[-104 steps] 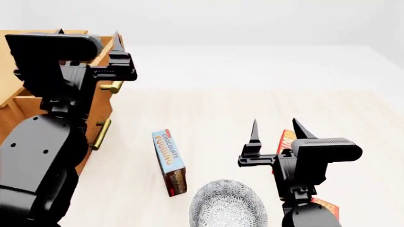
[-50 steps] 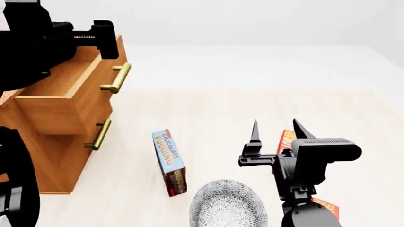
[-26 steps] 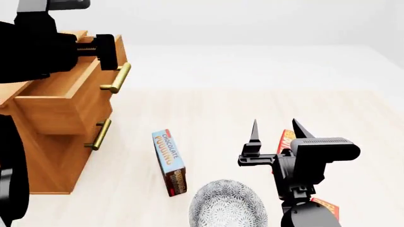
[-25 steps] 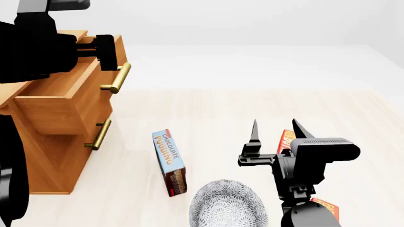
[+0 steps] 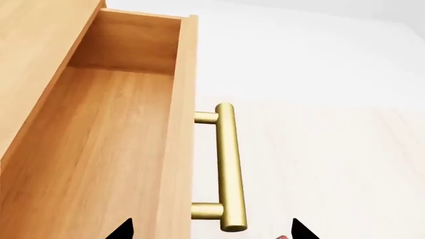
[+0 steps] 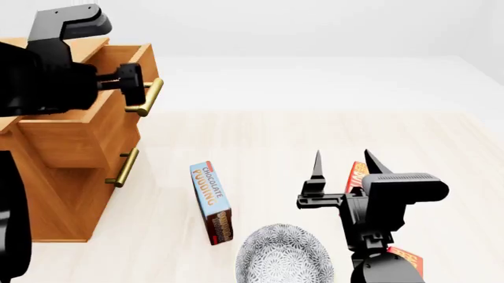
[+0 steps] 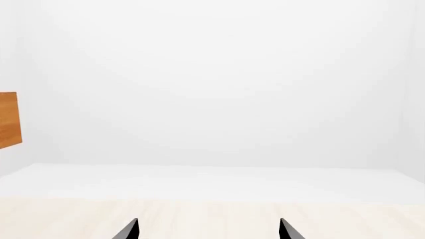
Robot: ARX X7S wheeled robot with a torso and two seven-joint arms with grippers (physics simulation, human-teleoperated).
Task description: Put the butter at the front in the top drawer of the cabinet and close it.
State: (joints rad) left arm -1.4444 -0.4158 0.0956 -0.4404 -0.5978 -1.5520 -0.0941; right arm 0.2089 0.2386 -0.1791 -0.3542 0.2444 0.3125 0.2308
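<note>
The cabinet stands at the left with its top drawer pulled out; the drawer holds nothing. My left gripper hovers over the drawer's front edge by the brass handle. It is open, and its tips straddle the drawer front and handle. One red butter carton stands partly hidden behind my right gripper, which is open, points away and holds nothing. A second butter carton shows by the right arm's base. The right wrist view shows only floor between that gripper's tips.
A blue chocolate pudding box lies on the pale floor in the middle. A grey patterned bowl sits close in front of me. The lower drawer's handle is below the open drawer. A sliver of the cabinet shows in the right wrist view.
My left arm lifted up and left off the drawer front, then came back down; its gripper is now beside the top handle. The right arm and the floor items have not moved.
</note>
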